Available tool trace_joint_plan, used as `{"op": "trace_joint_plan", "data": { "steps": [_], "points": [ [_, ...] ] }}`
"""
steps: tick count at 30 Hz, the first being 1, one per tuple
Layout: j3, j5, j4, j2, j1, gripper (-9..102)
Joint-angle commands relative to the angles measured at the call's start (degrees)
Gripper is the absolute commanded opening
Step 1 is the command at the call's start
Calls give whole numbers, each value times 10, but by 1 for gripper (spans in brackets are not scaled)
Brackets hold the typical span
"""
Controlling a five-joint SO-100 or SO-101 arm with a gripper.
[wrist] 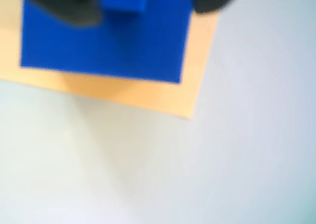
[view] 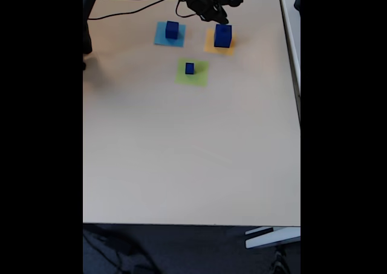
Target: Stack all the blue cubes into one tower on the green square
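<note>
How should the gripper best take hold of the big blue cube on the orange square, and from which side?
Come from straight above and close on the small knob on top of the big cube. It stands upright and alone on the orange square, so its knob is free, and a small knob suits a two-finger grip.

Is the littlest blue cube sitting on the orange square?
No, in the fixed view the smallest blue cube sits on the green square, while a bigger cube stands on the orange square.
</note>
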Motion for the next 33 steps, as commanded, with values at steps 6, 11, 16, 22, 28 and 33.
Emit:
{"op": "trace_joint_plan", "data": {
  "steps": [6, 11, 16, 22, 28, 33],
  "points": [
    [-54, -29, 31, 94, 7, 8],
    [1, 11, 61, 119, 15, 9],
    [64, 24, 82, 149, 19, 18],
    [169, 28, 80, 207, 32, 32],
    [229, 8, 72, 237, 57, 32],
    [294, -8, 40, 258, 80, 31]
  ]
}}
